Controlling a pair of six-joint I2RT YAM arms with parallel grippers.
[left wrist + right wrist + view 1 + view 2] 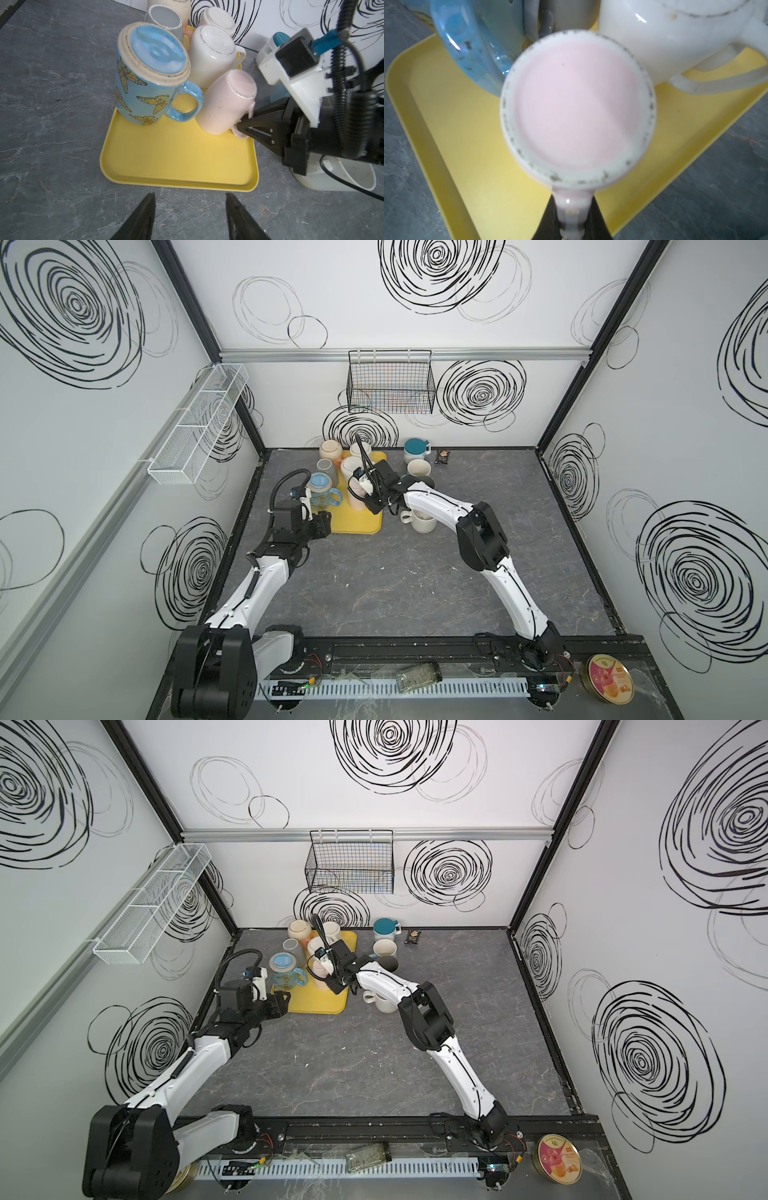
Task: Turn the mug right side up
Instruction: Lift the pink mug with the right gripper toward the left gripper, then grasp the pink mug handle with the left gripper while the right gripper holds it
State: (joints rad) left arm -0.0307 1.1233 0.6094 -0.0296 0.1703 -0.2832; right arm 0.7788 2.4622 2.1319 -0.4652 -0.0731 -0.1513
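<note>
Well in front of the yellow tray point(178, 158), on the front rail: 1 jar point(417, 676) on its side, 1 round tin point(611, 678) further right. 2 arms reach in toward the tray. left gripper point(190, 196) hovers just off the tray's near edge, jaws apart, nothing between them: released. right gripper point(241, 124) comes in over the tray's right edge, clenched on the handle of the pink mug point(224, 104); the right wrist view shows 2 fingers point(545, 228) pinching that handle from both sides. Pink mug is base up on the tray's right side; can't tell if its rim is clear of the tray floor. Mug count: 10. On the tray, 4 for sure, all base up: pink mug, butterfly mug point(141, 91) just left of it, ribbed-base white mug point(212, 54) behind, plain white mug point(218, 18) behind that. At the tray's far left corner 2 more: grey mug point(164, 20), speckled cream mug point(330, 450); on or off the tray, can't tell. Right of the tray on the table point(415, 593), 4: open white mug point(424, 521) mouth up near the near right corner, then dark mug point(388, 963), cream mug point(418, 467) mouth up, teal-topped mug point(417, 448) farthest. 1 small packet point(442, 456) further right of the tray than that. Beyond the tray, 2 wall baskets: white mesh basket point(199, 423) on the left wall, black wire basket point(390, 383) on the back wall.
</note>
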